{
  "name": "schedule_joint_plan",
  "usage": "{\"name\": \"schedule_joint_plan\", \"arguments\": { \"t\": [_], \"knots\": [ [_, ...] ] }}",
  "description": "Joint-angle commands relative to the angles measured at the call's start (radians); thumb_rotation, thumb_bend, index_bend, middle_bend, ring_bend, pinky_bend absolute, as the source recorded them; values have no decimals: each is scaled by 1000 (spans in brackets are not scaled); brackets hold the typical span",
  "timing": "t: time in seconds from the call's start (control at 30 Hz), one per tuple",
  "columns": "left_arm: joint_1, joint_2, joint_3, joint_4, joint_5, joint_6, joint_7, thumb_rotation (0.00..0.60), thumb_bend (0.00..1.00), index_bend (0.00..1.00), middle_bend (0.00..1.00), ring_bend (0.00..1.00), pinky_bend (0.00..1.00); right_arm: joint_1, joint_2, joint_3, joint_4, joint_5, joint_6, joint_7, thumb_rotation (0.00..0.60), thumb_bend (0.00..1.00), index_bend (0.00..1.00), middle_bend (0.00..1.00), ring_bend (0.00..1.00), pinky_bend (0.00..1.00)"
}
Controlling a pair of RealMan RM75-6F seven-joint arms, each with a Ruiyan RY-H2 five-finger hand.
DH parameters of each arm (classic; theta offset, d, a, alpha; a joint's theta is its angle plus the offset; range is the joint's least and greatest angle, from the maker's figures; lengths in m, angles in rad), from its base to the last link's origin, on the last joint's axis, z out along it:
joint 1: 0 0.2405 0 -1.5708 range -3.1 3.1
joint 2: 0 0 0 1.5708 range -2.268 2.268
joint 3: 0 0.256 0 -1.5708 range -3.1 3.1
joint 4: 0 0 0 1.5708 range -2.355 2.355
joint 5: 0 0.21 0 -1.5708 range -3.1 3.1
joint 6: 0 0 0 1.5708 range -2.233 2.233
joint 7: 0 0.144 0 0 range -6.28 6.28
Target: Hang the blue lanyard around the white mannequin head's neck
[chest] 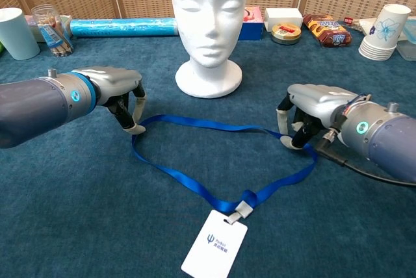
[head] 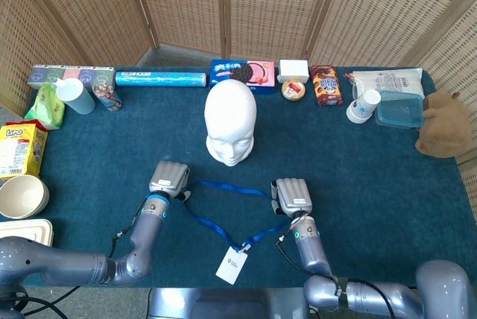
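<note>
The white mannequin head stands upright in the middle of the blue table. In front of it the blue lanyard lies as a flat loop on the cloth, its white badge nearest me. My left hand has its fingers curled down and pinches the loop's left corner. My right hand pinches the loop's right corner in the same way. Both hands sit low on the table, on either side of the head's base.
Along the back edge stand a blue roll, a cookie box, snack packs, stacked paper cups and a plastic container. A brown plush lies far right. A cup, jar, yellow box and bowl occupy the left.
</note>
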Motion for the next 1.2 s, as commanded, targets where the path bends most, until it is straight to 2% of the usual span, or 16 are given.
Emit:
{"name": "schedule_joint_plan", "arguments": {
  "t": [0.03,0.73,0.93,1.2],
  "knots": [
    [0,-1,-3,0,-1,0,0,510,292,587,1000,1000,1000,0,1,-1,-1,1,0,1,600,473,600,933,1000,1000],
    [-4,-9,-19,15,-29,-12,8,516,315,587,1000,1000,1000,-3,16,-3,-11,20,-10,22,600,474,603,935,1000,1000],
    [-7,-7,-19,15,-42,-19,16,517,381,587,1000,1000,1000,0,16,-1,-10,26,-12,26,600,476,603,935,1000,1000],
    [-12,-9,-21,23,-49,-26,18,519,397,587,1000,1000,1000,0,19,2,-9,34,-15,35,600,476,604,936,1000,1000]
  ]
}}
